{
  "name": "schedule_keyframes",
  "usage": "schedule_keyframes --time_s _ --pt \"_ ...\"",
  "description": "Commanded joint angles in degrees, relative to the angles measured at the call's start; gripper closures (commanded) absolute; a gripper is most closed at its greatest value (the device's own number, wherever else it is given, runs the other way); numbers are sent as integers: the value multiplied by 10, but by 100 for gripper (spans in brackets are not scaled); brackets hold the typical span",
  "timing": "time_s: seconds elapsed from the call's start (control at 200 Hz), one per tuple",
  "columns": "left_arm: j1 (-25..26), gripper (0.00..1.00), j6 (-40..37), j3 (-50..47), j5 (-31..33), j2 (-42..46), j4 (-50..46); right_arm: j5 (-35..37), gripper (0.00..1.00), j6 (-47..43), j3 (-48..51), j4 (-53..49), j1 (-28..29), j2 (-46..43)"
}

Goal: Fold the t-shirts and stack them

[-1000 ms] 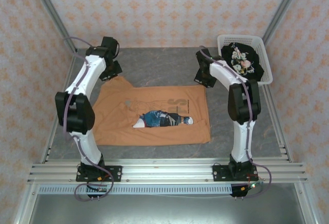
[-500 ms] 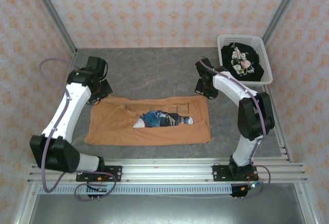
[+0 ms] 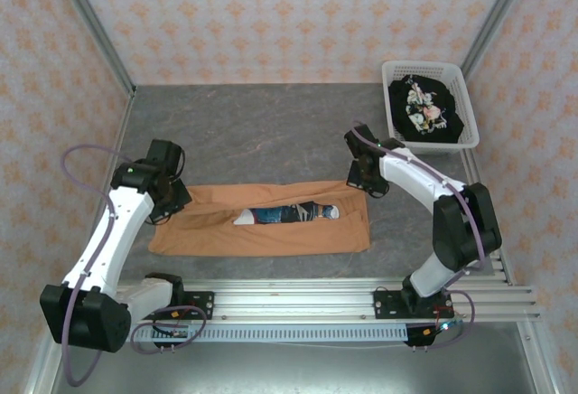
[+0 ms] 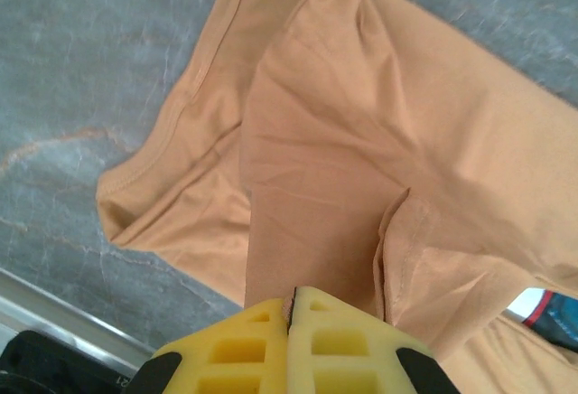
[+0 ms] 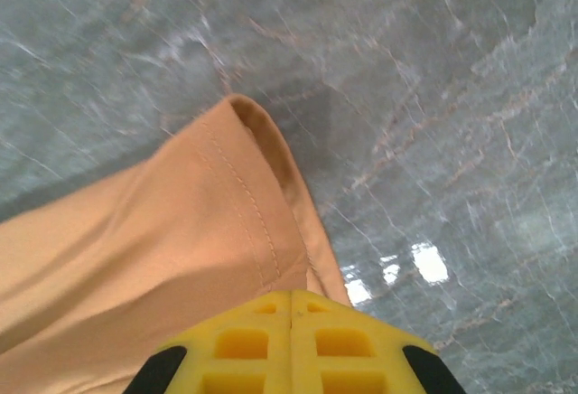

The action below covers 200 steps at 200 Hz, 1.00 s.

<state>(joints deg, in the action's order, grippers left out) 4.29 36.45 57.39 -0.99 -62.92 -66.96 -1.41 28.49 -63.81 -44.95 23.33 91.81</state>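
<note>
While the left gripper [image 4: 291,302] and right gripper [image 5: 291,296] clamp the orange shirt [image 3: 271,234], uneven pulling could skew the fold. Cloth may slip.

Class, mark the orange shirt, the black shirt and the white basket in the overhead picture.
orange shirt [image 3: 208,234], top view, plain left panel
black shirt [image 3: 424,109], top view, floral print
white basket [image 3: 423,65], top view, far rim
</note>
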Motion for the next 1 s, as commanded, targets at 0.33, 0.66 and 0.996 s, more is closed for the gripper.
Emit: schedule_keyframes --time_s 0.33,0.66,0.996 --pt "15 100 99 -76 53 84 -34 26 100 28 50 -6 9 -37" --pt "15 100 118 -92 68 81 -13 2 100 77 70 -32 27 -74" --pt "15 100 120 -112 63 68 6 -9 100 103 121 -16 37 -67"
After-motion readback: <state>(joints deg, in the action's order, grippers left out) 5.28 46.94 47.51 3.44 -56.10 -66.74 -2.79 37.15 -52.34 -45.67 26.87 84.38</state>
